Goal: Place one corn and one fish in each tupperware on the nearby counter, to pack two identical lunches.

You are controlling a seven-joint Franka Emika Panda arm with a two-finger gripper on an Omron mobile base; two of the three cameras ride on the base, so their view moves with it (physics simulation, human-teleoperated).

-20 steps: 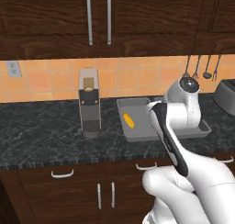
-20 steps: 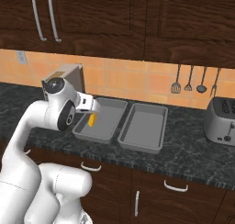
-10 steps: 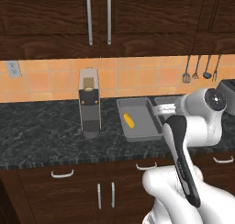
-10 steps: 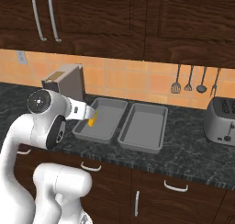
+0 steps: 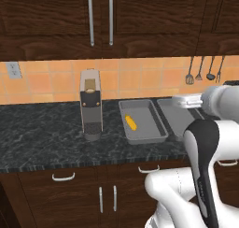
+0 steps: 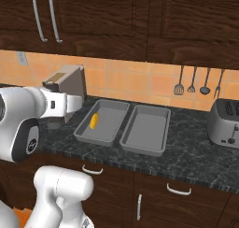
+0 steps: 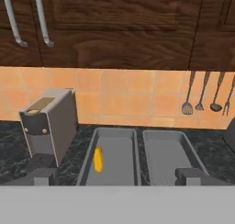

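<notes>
Here, counter (image 5: 42,129): a long black slab of stone with white veins, set over dark wood drawers with silver handles and under an orange tiled wall.
Coffee machine (image 5: 90,104): a tall grey box standing upright on the counter, just left of the trays and apart from them.
Toaster (image 6: 226,124): a silver block at the right end of the counter, well apart from the trays.
Left tray (image 6: 111,109): a grey, shallow, lidless rectangle with sloped walls and a flat rim, lying on the counter with its long side running toward the wall; one cob lies in it.
Right tray (image 6: 146,131): the same shape and colour, side by side with the left tray, their long rims just beside each other or touching; its floor is bare grey.
Gripper (image 7: 118,176): its fingers are spread wide with nothing between them; in the hand view the two dark tips stand at either side, in front of the trays and above the counter's near part.
Utensils (image 6: 191,81): four dark ladles and spatulas hanging on the tiled wall, behind and to the right of the trays.
Corn (image 6: 94,121): one small, stubby, bright yellow cob lying flat on the floor of the left tray, toward its left wall, lengthwise along the tray.
</notes>
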